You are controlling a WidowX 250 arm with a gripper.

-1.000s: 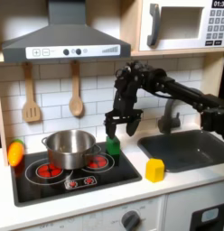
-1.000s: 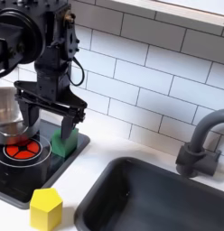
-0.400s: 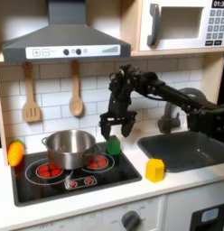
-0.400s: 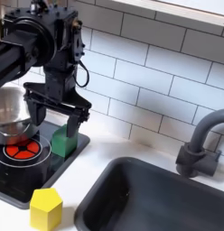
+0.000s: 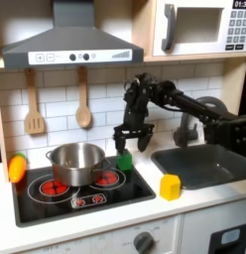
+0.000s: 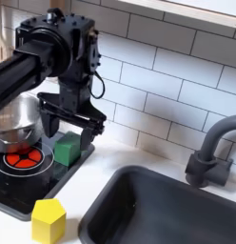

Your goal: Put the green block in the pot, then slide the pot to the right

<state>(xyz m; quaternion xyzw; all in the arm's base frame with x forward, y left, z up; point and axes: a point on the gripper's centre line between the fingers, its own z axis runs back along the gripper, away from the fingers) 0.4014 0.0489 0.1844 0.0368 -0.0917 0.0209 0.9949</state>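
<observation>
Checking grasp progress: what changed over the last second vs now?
The tool has shifted toward the second exterior view's right and lowered, ending above the green block, jaws open, nothing held. The block was not taken: it sits in the same spot at the stove's back corner. The pot, yellow block and orange toy have not moved.

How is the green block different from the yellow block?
The green block is green and sits on the black stovetop at its edge, under the gripper; the yellow block is yellow and sits on the white counter by the sink, with nothing above it. Both are small, blocky toys resting untouched.
</observation>
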